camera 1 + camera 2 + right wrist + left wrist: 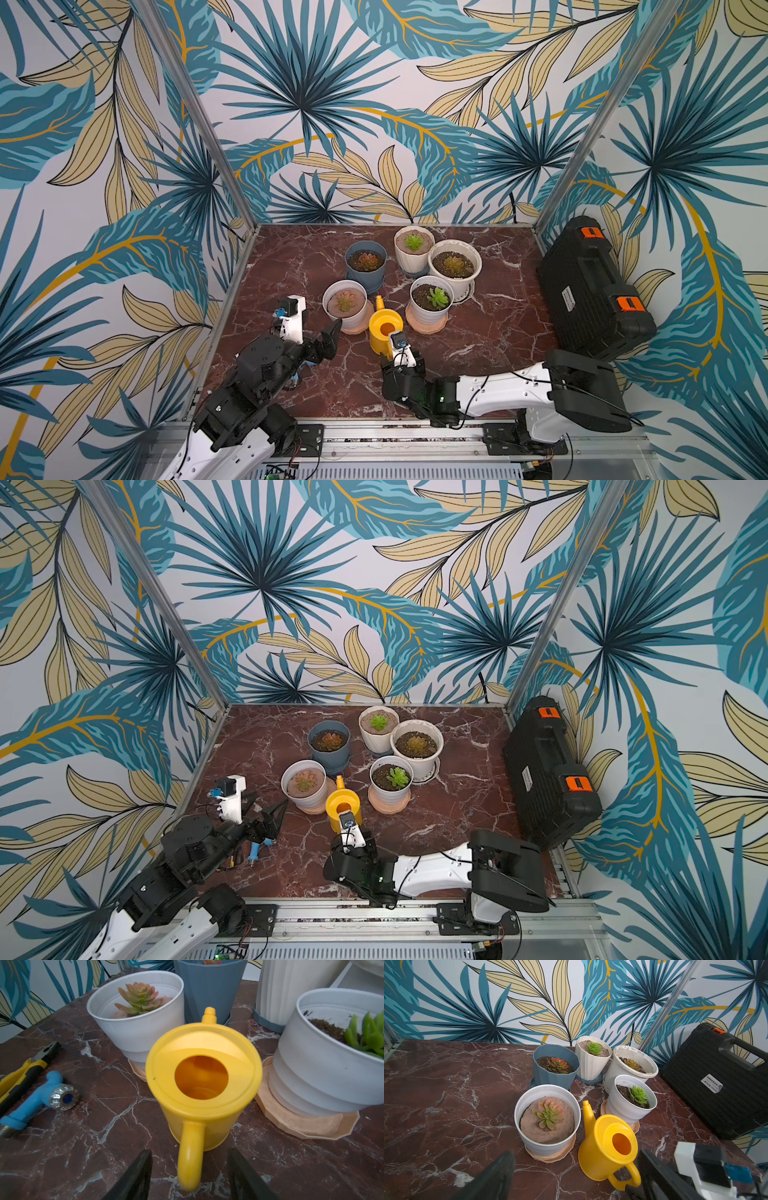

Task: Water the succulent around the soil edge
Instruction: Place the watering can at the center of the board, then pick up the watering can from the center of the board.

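Observation:
A yellow watering can (385, 330) (203, 1084) stands upright on the marble table, its spout pointing away between two white pots. One pot holds a pink-green succulent (345, 301) (549, 1114) in tan soil. The other holds a green succulent (436, 297) in dark soil. My right gripper (189, 1152) is open, a finger on each side of the can's handle (190, 1157), with gaps on both sides. My left gripper (264, 806) (574, 1157) is open and holds nothing, high over the table to the left of the can, in front of the pink succulent's pot.
Three more potted succulents stand behind: a blue pot (365, 262), a cream ribbed pot (413, 243) and a large white pot (454, 264). A black tool case (590, 291) leans at the right edge. A blue tool (41, 1099) and pliers (31, 1066) lie under my left arm.

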Robot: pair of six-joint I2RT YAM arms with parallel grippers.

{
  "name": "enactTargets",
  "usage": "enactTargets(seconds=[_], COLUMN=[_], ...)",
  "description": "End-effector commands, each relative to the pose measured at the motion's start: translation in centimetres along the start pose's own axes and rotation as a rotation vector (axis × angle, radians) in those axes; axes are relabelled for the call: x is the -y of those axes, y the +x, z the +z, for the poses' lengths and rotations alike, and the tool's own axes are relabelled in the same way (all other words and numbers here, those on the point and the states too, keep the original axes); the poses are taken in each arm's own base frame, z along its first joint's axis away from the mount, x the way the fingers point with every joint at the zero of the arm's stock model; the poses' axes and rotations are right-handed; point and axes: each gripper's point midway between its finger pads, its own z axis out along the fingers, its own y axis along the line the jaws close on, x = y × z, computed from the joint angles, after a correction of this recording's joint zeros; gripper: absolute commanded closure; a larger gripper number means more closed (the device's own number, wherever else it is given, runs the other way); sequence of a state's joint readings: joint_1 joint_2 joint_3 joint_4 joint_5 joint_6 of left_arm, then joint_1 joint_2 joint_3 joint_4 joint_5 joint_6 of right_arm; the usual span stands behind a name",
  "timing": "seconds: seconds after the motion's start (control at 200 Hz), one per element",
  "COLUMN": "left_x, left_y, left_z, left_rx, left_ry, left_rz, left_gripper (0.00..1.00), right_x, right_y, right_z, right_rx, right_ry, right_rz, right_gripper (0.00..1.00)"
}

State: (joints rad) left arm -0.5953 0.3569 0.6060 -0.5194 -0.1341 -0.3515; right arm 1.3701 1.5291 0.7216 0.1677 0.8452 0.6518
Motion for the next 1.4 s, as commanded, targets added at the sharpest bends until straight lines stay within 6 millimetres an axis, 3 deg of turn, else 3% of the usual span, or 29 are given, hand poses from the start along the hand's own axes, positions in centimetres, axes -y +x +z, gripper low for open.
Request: enactTargets(seconds=[0.0,0.165,0.265,0.421,0.571,0.746,0.926,1.172,1.392], left_x=[0.8,1.6,2.1,5.0,6.7,7.9,9.8,7.2,7.8], left_y=[1.2,3.1,4.2,5.6,8.0,11.6,13.6,14.7,16.5], left_z=[0.1,1.2,2.2,3.7,4.7,6.4,7.9,8.6,9.7], left_rx=[-0.009,-0.012,-0.024,-0.003,0.012,0.017,0.035,0.051,0.03], left_ry=[0.064,0.115,0.108,0.095,0.024,-0.037,-0.121,-0.341,-0.352], left_rz=[0.0,-0.051,-0.052,0.038,0.108,0.151,0.272,0.269,0.268], left_gripper=[0.03,0.03,0.03,0.01,0.0,0.01,0.02,0.1,0.11], right_x=[-0.1,3.3,6.5,12.3,17.7,21.9,23.6,22.7,22.0], right_y=[-1.1,-4.5,-7.6,-11.9,-13.0,-11.3,-9.4,-9.5,-9.4], right_z=[-1.6,-4.1,-5.9,-8.5,-10.3,-12.0,-12.5,-12.3,-11.7], right_rx=[-0.027,0.03,0.104,0.208,0.259,0.323,0.357,0.355,0.343], right_ry=[-0.052,0.037,0.146,0.323,0.433,0.487,0.476,0.399,0.367], right_rz=[-0.063,-0.209,-0.288,-0.324,-0.221,-0.092,-0.019,0.013,0.018], right_gripper=[0.34,0.25,0.2,0.08,0.07,0.06,0.02,0.01,0.01])
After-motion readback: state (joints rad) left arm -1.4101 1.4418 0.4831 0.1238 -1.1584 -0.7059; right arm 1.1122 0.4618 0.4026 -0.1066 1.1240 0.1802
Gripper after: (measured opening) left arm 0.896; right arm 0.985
